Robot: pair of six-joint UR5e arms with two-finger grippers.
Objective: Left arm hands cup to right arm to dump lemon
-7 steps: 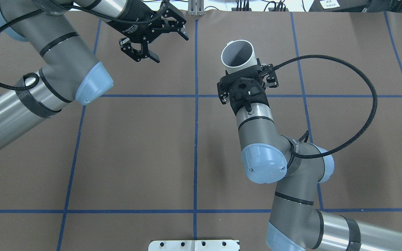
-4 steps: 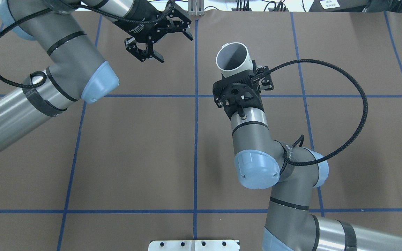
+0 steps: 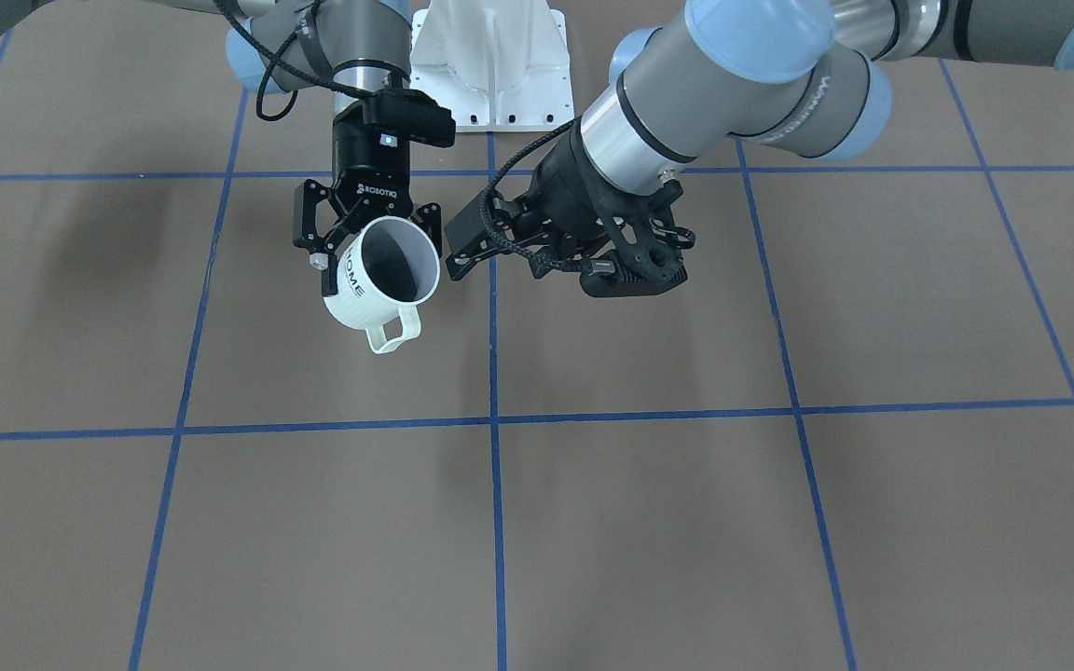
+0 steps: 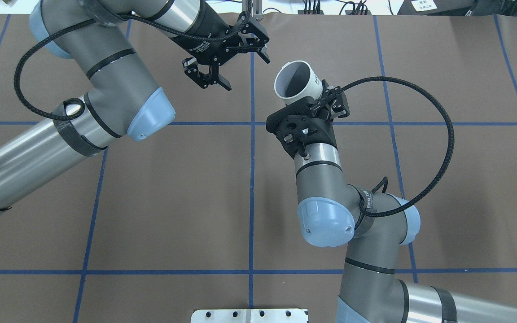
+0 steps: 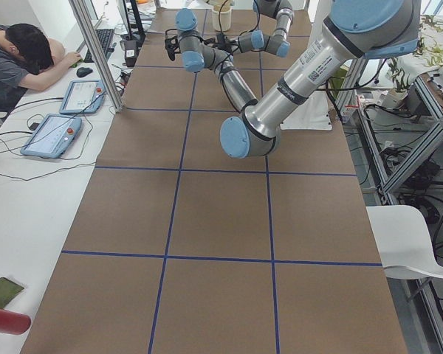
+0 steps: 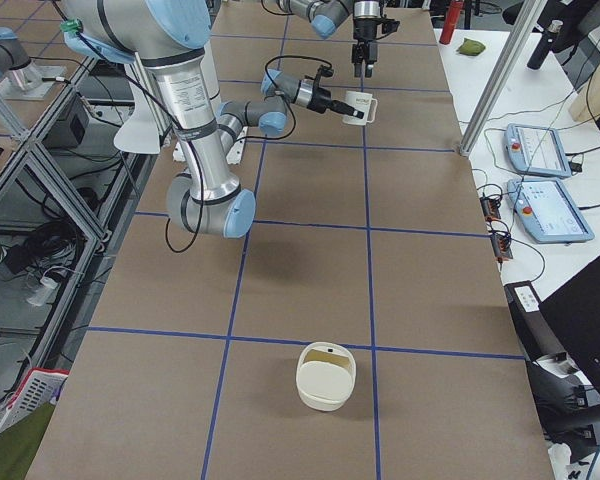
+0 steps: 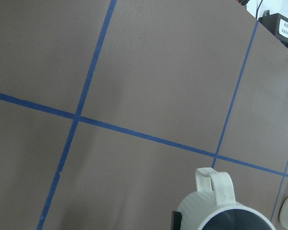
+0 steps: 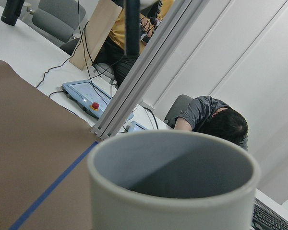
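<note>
The cream-white cup [image 3: 364, 296] with "HOME" lettering is held in the air by my right gripper [image 3: 377, 253], which is shut on its body. The cup is tilted, its mouth toward the front-facing camera and its handle hanging down. It also shows in the overhead view [image 4: 295, 80], the left wrist view [image 7: 220, 207] and the right wrist view [image 8: 173, 184]. What shows of its grey inside is empty. The lemon is not in view. My left gripper [image 4: 246, 72] is open and empty, just left of the cup and apart from it.
A cream basket-like container [image 6: 327, 377] stands on the brown table with blue tape lines, far from both grippers. The white robot base [image 3: 490, 56] is behind the arms. An operator [image 5: 22, 51] sits at the side desk with tablets.
My left arm has swung right, bringing its open gripper closer to the cup. My right arm has shifted a little left and turned the cup with it.
</note>
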